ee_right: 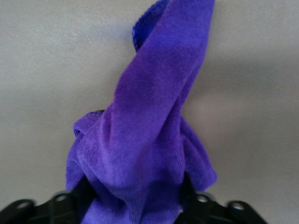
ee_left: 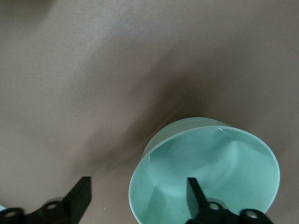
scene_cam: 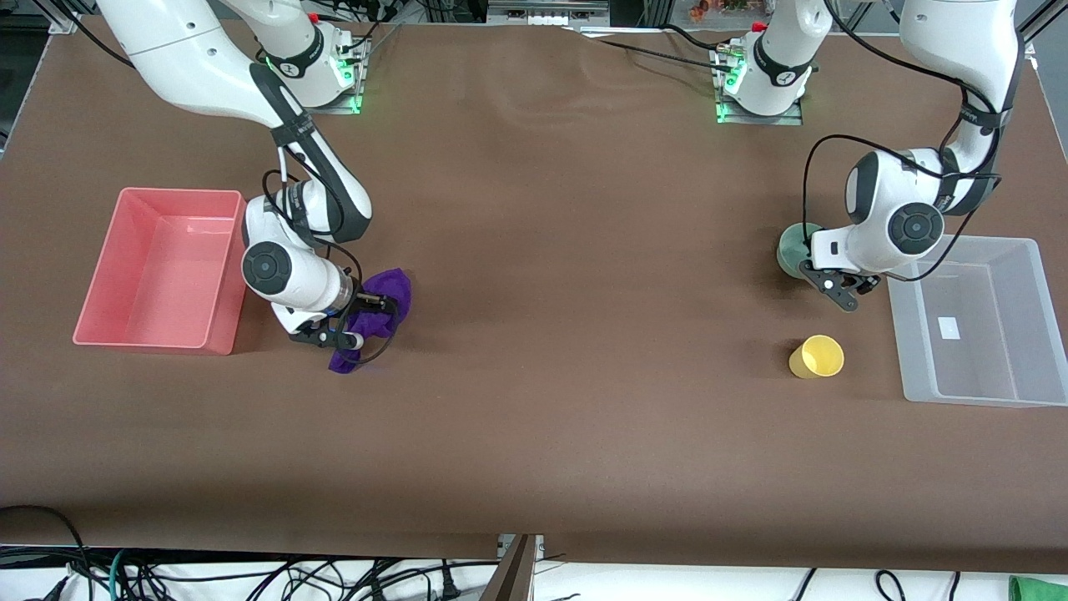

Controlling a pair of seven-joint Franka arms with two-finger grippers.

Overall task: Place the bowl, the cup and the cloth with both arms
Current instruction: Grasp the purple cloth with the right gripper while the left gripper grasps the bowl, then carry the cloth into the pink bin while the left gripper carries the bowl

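Observation:
The purple cloth (scene_cam: 385, 294) lies near the pink bin; in the right wrist view the cloth (ee_right: 149, 140) is bunched between the fingers and stretches away in a taut fold. My right gripper (scene_cam: 360, 321) is closing on it, low over the table. The mint-green bowl (scene_cam: 791, 248) stands upright beside the clear bin. My left gripper (scene_cam: 834, 290) is open over the bowl (ee_left: 219, 163); one finger (ee_left: 196, 193) is inside it, the other outside its wall. The yellow cup (scene_cam: 816, 356) stands alone, nearer the front camera than the bowl.
A pink bin (scene_cam: 133, 334) stands at the right arm's end of the table, empty. A clear plastic bin (scene_cam: 1022, 399) stands at the left arm's end, close to the bowl and cup. Brown tabletop spreads between the two groups.

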